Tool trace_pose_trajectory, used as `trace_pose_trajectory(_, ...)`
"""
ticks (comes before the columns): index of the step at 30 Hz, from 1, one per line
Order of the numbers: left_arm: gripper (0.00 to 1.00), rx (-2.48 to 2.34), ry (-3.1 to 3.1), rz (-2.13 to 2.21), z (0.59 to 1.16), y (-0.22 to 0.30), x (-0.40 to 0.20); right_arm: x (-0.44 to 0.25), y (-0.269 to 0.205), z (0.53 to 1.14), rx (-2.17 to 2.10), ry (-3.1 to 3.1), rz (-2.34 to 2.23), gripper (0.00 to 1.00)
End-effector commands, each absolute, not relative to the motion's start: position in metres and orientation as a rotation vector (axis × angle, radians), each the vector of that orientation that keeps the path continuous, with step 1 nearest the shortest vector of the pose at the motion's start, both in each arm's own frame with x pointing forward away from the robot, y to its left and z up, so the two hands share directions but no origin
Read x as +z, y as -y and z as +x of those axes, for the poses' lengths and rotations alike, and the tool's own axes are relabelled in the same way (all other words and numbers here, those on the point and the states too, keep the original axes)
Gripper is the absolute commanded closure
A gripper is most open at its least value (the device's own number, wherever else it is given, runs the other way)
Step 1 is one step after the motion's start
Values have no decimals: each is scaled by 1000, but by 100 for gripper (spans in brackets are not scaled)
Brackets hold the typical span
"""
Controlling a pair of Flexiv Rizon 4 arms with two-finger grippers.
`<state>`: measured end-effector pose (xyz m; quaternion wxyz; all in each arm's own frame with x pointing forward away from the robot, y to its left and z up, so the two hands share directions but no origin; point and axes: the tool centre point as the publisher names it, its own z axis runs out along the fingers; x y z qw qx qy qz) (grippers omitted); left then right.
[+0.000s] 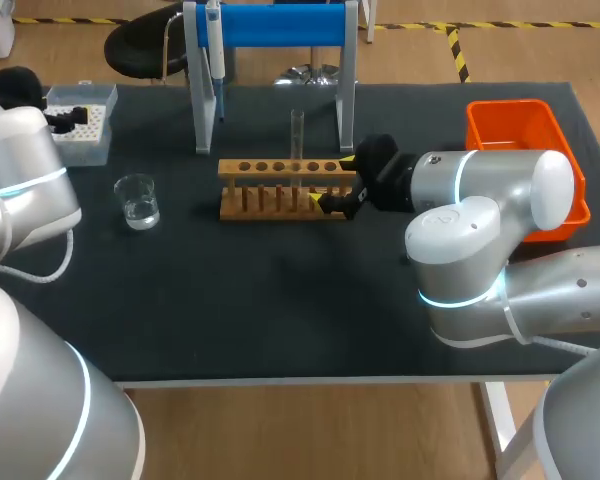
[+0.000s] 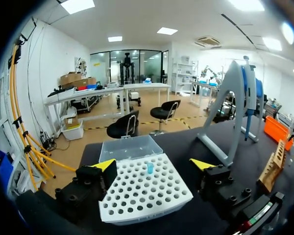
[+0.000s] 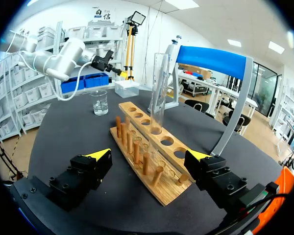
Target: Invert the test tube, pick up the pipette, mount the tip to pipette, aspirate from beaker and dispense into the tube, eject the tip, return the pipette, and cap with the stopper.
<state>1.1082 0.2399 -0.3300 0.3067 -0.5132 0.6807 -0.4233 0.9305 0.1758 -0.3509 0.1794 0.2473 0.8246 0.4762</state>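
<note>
A clear test tube point(image 1: 296, 132) stands upright in the wooden rack point(image 1: 280, 188). My right gripper point(image 1: 333, 181) is open at the rack's right end. In the right wrist view the rack point(image 3: 146, 152) lies between and ahead of the gripper point(image 3: 147, 156), with the tube point(image 3: 159, 90) farther along it. The pipette point(image 1: 214, 52) hangs on the blue stand point(image 1: 275, 25). My left gripper point(image 2: 153, 165) hovers open over the white tip box point(image 2: 137, 191), which holds one blue tip point(image 2: 150, 167). A beaker point(image 1: 137, 201) of water stands left of the rack.
An orange bin point(image 1: 525, 150) sits at the table's right edge, behind my right arm. The tip box point(image 1: 80, 122) is at the far left corner. Dark table surface lies bare in front of the rack.
</note>
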Motion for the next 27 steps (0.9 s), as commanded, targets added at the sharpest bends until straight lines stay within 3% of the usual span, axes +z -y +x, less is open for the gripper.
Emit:
trace_pose_trajectory(1, 54, -1121, -1793, -1355, 1116, -240, -335, -350, -175, 930, 1345, -2334, 699, 0)
trace_pose_trajectory(27, 54, -1109, -1788, -1376, 1137, -237, -350, -350, -175, 930, 1345, -2334, 699, 0)
